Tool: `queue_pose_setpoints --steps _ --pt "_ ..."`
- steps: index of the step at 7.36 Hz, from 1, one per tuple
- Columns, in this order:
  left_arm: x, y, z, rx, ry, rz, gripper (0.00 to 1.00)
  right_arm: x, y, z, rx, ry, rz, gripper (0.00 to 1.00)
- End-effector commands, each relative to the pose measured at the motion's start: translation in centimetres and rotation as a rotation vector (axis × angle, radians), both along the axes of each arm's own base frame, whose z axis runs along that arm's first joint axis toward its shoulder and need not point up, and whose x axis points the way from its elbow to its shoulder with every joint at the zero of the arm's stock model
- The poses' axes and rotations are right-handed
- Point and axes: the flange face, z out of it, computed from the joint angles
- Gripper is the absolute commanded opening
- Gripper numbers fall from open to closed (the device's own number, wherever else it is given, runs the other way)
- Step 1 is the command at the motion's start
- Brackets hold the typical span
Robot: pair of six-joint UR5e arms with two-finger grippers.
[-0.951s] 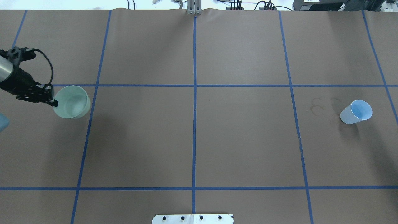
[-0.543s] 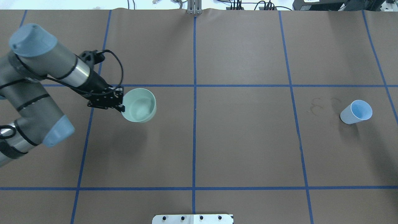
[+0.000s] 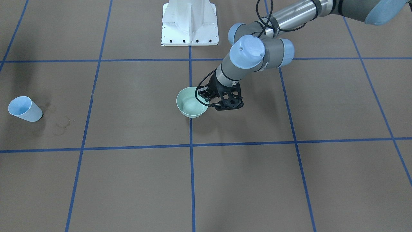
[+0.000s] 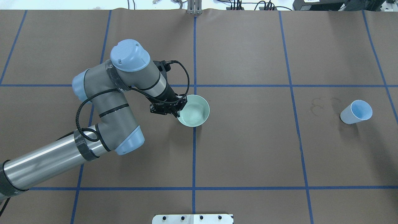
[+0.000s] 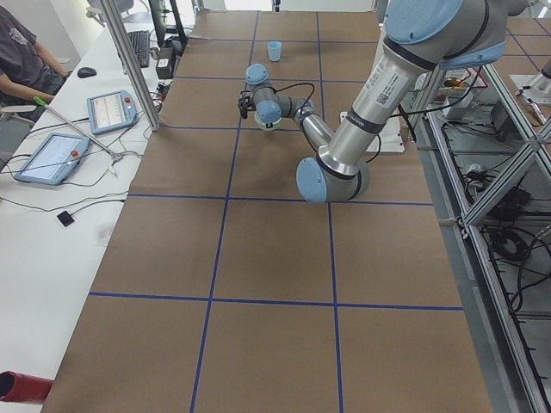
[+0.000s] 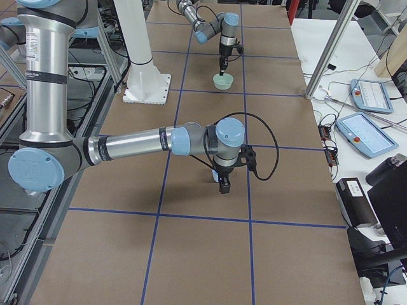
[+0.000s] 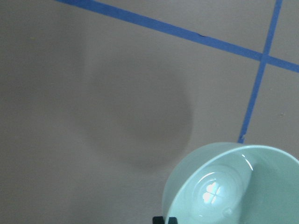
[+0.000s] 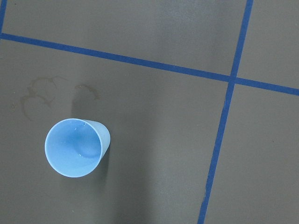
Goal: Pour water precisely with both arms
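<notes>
While the left tool [image 4: 178, 114] pinches the bowl [image 4: 200, 105], water [image 7: 212, 193] glints inside

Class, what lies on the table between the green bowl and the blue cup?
Between the green bowl and the blue cup: bare brown paper, one blue tape line, and faint ring stains near the cup, in the overhead view.

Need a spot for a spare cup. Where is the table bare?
Bare: the squares between the green bowl and the blue cup, save faint ring stains beside the cup, and the far row behind them. Crowded: the table's left half, where the left arm overhangs and the left gripper pinches the bowl's rim; the right arm hangs by the cup.
</notes>
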Motion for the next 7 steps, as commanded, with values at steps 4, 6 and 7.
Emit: queue_pose_setpoints --steps 4,6,7 --pt "1.6 -0.5 1.1 -0.006 -0.033 -0.001 0.00 0.0 0.0 0.1 -0.003 0.000 0.000 1.00" --pt "2.0 -0.8 0.8 -0.002 -0.036 -0.007 0.00 0.0 0.0 0.1 -0.003 0.000 0.000 1.00" --pt "2.3 -0.9 0.6 -0.003 -0.037 -0.005 0.00 0.0 0.0 0.2 -0.006 0.001 0.000 1.00"
